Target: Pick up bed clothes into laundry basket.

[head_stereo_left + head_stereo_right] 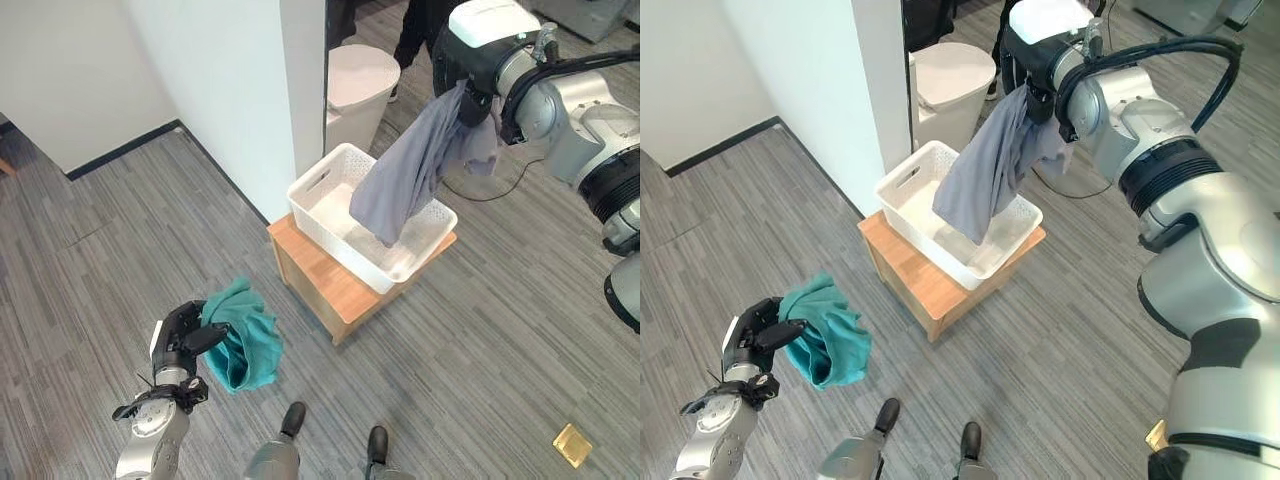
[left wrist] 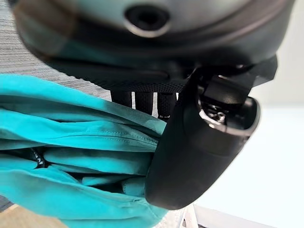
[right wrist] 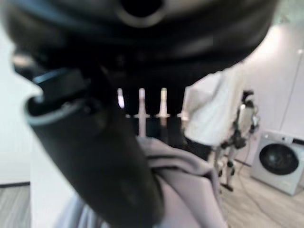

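Left hand [image 1: 185, 335] clamps crumpled teal cloth [image 1: 243, 347] low; right hand [image 1: 478, 105] grips grey garment [image 1: 405, 180] dangling lengthwise into white slotted plastic laundry basket [image 1: 318, 186].

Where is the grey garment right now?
The grey garment hangs from the right hand, its lower end dangling into the white laundry basket on the wooden stand, right of the white wall.

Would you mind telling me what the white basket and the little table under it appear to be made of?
The white basket looks like moulded plastic with a matt finish: its walls are perforated in a regular grid and have a cut-out handle slot. The little table beneath it seems to be light wood or a wood-look board, judging by its warm tan, grain-like top and flat panel sides; which of the two cannot be told.
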`<state>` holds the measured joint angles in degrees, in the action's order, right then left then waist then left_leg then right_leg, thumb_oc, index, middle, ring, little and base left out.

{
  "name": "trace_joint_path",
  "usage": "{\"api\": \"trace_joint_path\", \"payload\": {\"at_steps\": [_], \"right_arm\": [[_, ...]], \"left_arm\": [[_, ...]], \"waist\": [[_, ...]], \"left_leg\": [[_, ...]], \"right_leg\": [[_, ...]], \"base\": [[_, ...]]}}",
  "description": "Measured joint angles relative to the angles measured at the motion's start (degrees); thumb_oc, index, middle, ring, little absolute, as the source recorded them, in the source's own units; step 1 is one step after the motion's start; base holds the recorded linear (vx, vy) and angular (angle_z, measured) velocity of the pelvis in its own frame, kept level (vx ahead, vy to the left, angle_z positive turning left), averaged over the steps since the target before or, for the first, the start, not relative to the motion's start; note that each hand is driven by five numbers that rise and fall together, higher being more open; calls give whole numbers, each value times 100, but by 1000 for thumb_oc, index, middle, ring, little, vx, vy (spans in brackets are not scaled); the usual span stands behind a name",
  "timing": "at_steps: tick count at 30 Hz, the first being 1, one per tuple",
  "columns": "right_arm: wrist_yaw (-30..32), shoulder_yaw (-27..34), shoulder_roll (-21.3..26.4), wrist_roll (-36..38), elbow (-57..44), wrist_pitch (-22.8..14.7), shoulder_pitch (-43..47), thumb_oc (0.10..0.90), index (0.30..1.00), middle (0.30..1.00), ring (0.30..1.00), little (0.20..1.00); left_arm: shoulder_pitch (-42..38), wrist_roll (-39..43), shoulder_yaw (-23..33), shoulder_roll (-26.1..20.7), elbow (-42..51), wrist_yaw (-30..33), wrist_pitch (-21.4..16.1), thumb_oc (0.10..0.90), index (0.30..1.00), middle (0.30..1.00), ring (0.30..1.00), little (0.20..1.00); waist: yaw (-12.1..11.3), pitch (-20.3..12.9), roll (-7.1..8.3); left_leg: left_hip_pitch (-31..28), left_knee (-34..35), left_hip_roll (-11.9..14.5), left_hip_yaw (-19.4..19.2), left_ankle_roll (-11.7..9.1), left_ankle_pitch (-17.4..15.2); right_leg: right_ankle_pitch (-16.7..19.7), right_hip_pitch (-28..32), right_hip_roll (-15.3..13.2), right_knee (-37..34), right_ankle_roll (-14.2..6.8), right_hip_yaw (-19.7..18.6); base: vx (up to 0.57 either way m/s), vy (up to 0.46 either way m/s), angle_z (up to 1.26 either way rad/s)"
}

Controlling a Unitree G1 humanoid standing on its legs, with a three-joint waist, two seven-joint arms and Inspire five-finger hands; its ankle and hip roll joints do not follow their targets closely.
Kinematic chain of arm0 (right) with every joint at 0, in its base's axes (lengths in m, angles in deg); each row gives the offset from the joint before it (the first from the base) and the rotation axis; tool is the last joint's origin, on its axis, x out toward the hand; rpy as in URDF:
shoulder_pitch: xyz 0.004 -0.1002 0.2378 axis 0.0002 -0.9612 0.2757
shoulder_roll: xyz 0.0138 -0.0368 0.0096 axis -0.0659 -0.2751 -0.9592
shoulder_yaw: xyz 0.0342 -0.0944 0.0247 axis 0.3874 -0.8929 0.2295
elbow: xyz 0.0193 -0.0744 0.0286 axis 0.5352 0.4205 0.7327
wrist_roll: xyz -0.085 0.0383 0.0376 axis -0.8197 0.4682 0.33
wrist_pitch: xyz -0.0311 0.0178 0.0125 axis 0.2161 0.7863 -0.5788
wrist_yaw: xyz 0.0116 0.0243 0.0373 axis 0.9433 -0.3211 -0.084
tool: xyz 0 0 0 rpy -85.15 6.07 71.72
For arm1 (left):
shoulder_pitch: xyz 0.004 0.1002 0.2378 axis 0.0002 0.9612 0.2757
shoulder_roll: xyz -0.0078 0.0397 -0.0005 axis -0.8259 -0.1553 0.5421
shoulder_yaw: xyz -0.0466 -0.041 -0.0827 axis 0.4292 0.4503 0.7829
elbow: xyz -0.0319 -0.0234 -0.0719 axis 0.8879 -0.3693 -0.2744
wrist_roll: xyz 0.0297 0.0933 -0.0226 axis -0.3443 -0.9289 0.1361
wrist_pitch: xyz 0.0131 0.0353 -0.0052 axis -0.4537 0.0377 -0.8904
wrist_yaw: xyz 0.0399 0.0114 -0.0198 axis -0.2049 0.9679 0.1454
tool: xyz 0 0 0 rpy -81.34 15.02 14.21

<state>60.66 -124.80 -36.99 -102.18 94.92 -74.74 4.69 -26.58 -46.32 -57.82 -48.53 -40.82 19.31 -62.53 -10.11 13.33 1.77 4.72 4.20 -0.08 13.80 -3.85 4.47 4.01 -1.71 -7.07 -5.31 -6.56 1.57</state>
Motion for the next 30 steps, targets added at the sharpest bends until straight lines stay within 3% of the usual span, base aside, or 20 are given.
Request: {"api": "trace_joint_path", "payload": {"at_steps": [3, 12, 17, 24, 25, 30], "right_arm": [[-2, 36, -31, 2, 39, -3, -4, 400, 300, 300, 300, 300], [-134, 87, -119, 173, 152, -43, -7, 400, 300, 300, 300, 300], [-314, 136, -106, 676, 190, -48, -7, 400, 300, 300, 300, 300], [-632, 142, -92, 800, 438, -60, -331, 400, 300, 300, 300, 300], [-649, 141, -91, 784, 480, -56, -409, 800, 900, 900, 900, 900], [-840, 280, -191, 576, 980, 62, -717, 800, 900, 900, 900, 900]], "left_arm": [[-2, 0, -5, 0, -2, 2, -1, 400, 300, 300, 300, 300], [-347, 0, -182, -5, -9, -9, -8, 400, 300, 300, 300, 300], [-621, -1, -223, -7, -9, -57, -46, 400, 300, 300, 300, 300], [-657, -5, -233, -11, -11, -92, -51, 400, 300, 300, 300, 300], [-666, -5, -233, -11, -11, -106, -52, 400, 300, 300, 300, 300], [-721, -3, -230, -41, -15, -162, -53, 400, 300, 300, 300, 300]], "waist": [[-9, 153, -3], [-57, 189, -15], [-86, 341, -50], [-266, 489, -73], [-304, 489, -72], [-393, 489, -72]], "left_leg": [[33, -1, -1, 18, 0, 0], [168, -2, -7, 126, 1, 2], [276, -6, -10, 207, -1, 3], [361, -17, -9, 329, -46, 33], [362, -18, -11, 330, -46, 33], [365, -33, -28, 401, -46, 33]], "right_leg": [[1, -22, 1, 0, 0, 19], [0, -100, -5, 1, -1, 143], [-10, -159, -1, 2, -14, 269], [-10, -173, 11, 1, -14, 383], [-10, -173, 9, 2, -14, 415], [-10, -135, -3, 1, -14, 460]], "base": [[-10, 6, 2], [-15, -2, 6], [-5, -18, 8], [8, -25, 10], [4, -10, 5], [13, -1, 7]]}}
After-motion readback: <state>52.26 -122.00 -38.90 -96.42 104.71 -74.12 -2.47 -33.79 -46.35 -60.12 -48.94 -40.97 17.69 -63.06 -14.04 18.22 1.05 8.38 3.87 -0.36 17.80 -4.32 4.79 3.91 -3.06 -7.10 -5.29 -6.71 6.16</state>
